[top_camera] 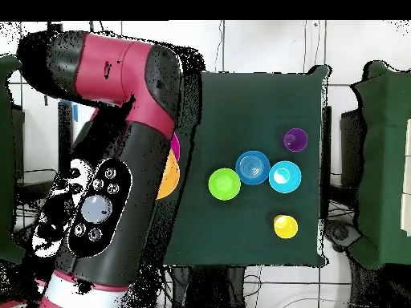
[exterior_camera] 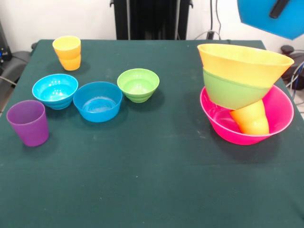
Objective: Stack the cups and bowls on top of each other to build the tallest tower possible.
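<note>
The tower stands at the right of the front view: a large pink bowl holds a tilted orange cup, with a green bowl and a large orange bowl leaning on it. Above it, at the top right corner, a blue bowl hangs in the air with one dark finger of my gripper across it. To the left stand a yellow cup, a purple cup, a cyan bowl, a blue bowl and a small green bowl. In the overhead view my arm hides the gripper and most of the tower.
The overhead view shows the green cloth table with its loose ware in a cluster: green bowl, blue bowl, cyan bowl, purple cup, yellow cup. Cables and dark equipment lie past the table's edges.
</note>
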`<action>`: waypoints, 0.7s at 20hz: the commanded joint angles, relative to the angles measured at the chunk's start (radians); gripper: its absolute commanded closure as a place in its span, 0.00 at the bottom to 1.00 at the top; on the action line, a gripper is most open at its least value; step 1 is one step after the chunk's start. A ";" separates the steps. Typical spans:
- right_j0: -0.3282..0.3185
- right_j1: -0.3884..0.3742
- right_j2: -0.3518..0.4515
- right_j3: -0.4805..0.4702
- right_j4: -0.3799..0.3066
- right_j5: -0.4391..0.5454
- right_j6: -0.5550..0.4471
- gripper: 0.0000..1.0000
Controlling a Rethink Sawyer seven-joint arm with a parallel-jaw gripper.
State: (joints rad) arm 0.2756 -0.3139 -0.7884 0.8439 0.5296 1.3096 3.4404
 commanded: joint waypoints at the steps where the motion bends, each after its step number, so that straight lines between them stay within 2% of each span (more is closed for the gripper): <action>1: 0.021 -0.066 0.129 0.204 -0.016 -0.154 0.016 1.00; 9: 0.027 -0.086 0.173 0.281 -0.011 -0.252 -0.024 1.00; 14: 0.037 -0.078 0.171 0.284 -0.025 -0.280 -0.008 1.00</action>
State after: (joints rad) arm 0.2897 -0.3997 -0.7704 1.0188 0.5298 1.0874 3.4404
